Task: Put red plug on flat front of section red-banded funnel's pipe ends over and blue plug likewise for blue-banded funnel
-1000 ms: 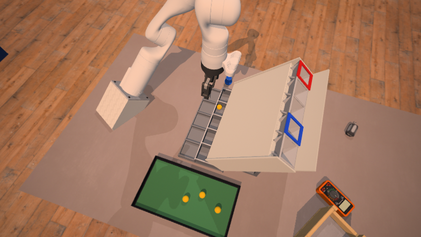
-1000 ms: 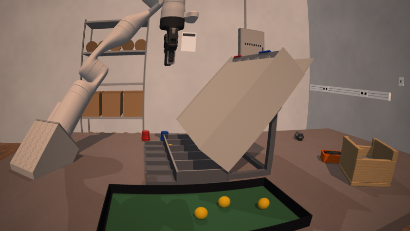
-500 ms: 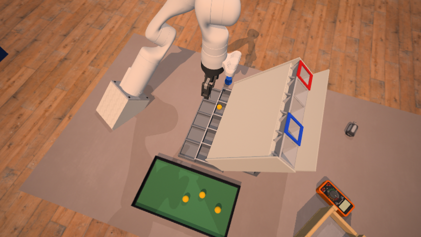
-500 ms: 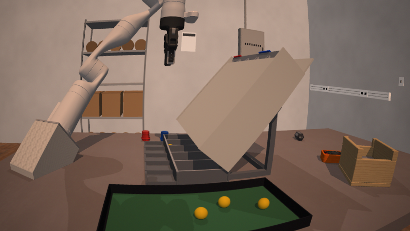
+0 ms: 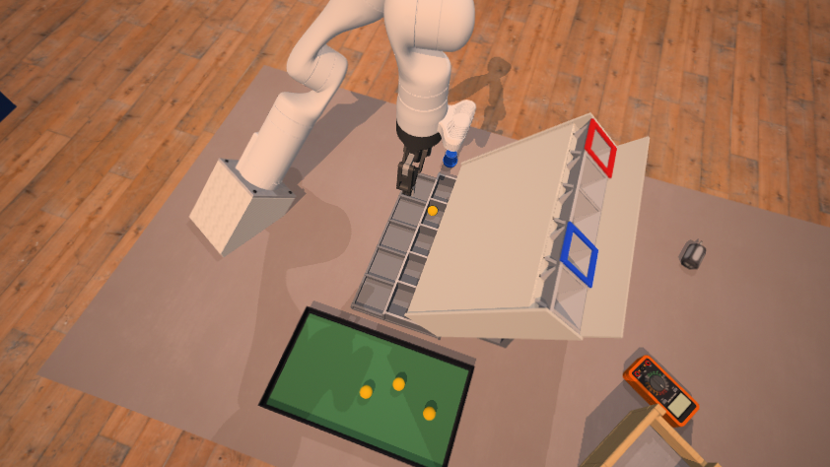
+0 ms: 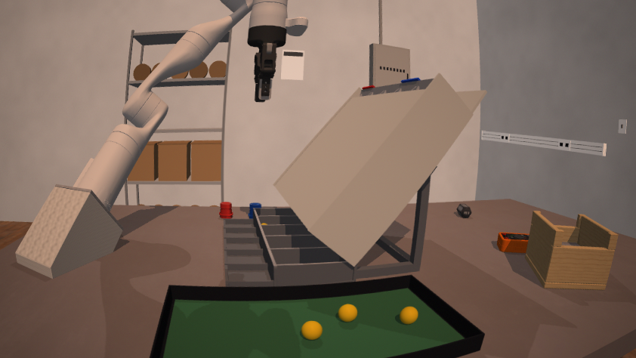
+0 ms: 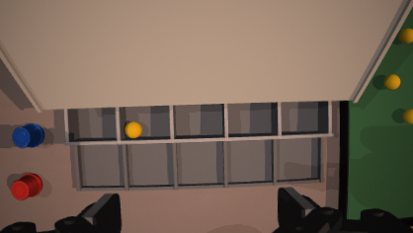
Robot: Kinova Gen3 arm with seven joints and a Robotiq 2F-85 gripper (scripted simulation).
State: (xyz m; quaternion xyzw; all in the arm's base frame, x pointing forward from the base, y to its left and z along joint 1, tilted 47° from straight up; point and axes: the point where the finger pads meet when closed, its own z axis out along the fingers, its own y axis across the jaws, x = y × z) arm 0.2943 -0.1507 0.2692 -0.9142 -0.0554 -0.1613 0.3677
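The gripper (image 6: 263, 94) hangs high above the sectioned catch tray (image 5: 380, 262), fingers spread wide and holding nothing. The red plug (image 6: 226, 209) and blue plug (image 6: 254, 208) stand just beyond the tray's far end, and one yellow marble (image 7: 132, 129) lies in the second section from that end. The big slanted cover (image 6: 369, 168) overhangs the tray's back row, while a multimeter (image 5: 660, 389) and wooden crate (image 6: 569, 253) sit well off to the side.

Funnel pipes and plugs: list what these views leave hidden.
- Pipes: hidden in every view by the sloped cover.
- Red plug: missing from the top view, behind the arm's wrist.
- Back bins under the cover's edge: partly hidden in the wrist view.
- Fourth marble's section: too small to tell in the exterior view.
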